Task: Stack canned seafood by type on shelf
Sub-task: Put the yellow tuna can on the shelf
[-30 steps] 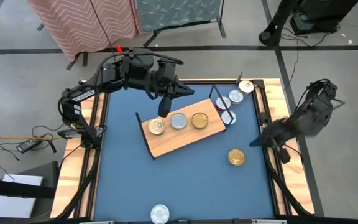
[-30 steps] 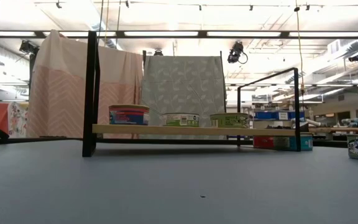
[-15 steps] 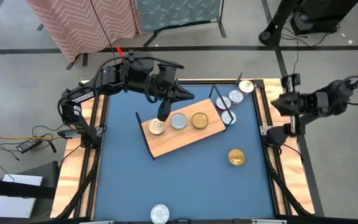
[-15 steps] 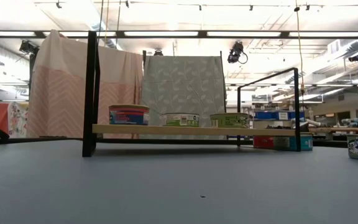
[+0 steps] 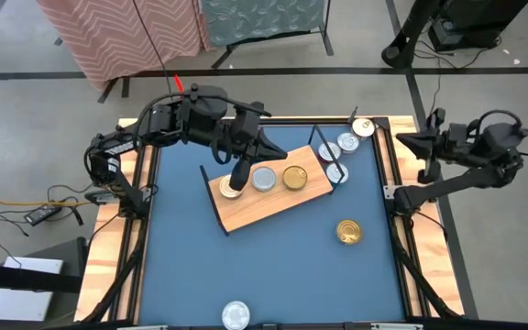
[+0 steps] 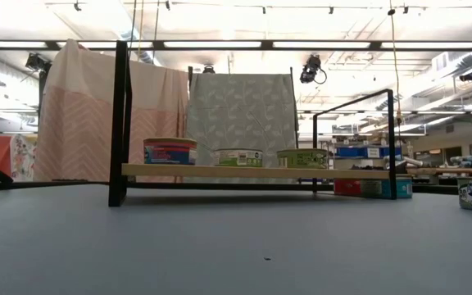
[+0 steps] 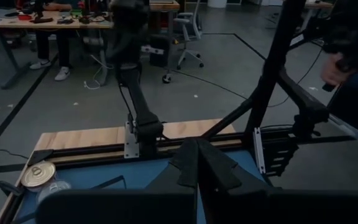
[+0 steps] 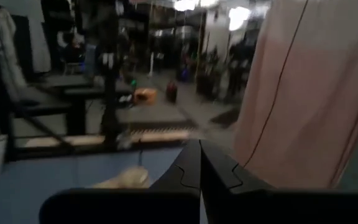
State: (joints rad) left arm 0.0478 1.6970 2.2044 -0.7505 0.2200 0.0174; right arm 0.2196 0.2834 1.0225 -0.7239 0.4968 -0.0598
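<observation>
The light-wood shelf (image 5: pixel 262 209) lies askew in the middle of the blue table. Three cans stand in a row on it: a gold one (image 5: pixel 233 187), a silver one (image 5: pixel 264 180) and a gold one (image 5: pixel 293 176); the low view shows them from the side (image 6: pixel 238 157). Loose cans sit past the shelf's right end (image 5: pixel 346 142), and a gold can (image 5: pixel 348 231) lies on the table to the right. My left gripper (image 5: pixel 280 147) is shut and empty, high over the shelf's far edge. My right gripper (image 5: pixel 403 139) is shut and empty, outside the table's right rim.
A silver can (image 5: pixel 235 314) sits at the near edge, and another gold can (image 7: pixel 37 175) lies at the far right corner. The shelf's black wire end frames (image 6: pixel 120 123) stand upright. Fabric screens stand beyond the far edge. Bare blue table lies in front of the shelf.
My right gripper has drawn back from above the table's right side to outside the right rim, moving toward the far edge and turning level so that it points at the table's left. My left gripper has swung slightly toward the near edge. Both have stayed shut.
</observation>
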